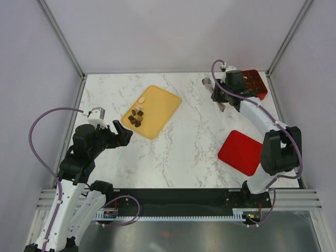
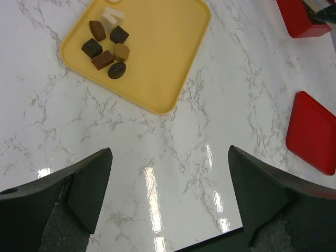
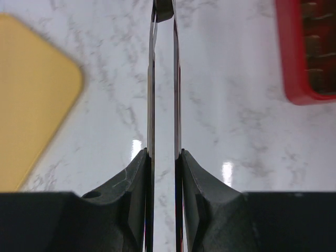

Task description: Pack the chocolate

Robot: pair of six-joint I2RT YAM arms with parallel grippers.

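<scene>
Squeezing tongs [image 3: 151, 79] in the right gripper [image 3: 164, 157], maybe chocolate [image 3: 164, 9] at the tip. Left gripper [image 2: 168, 163] wide, empty. Next: drop it in the red box [image 3: 287, 63].

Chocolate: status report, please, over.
Left end effector open, empty, short of tray. Right end effector shut on tongs, dark bit at their tip. Chocolate clustered on tray, box far right. No obstruction seen.

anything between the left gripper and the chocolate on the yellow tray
Nothing visible does. Only bare marble table and the low rim of the yellow tray lie between the open left gripper and the chocolate.
</scene>
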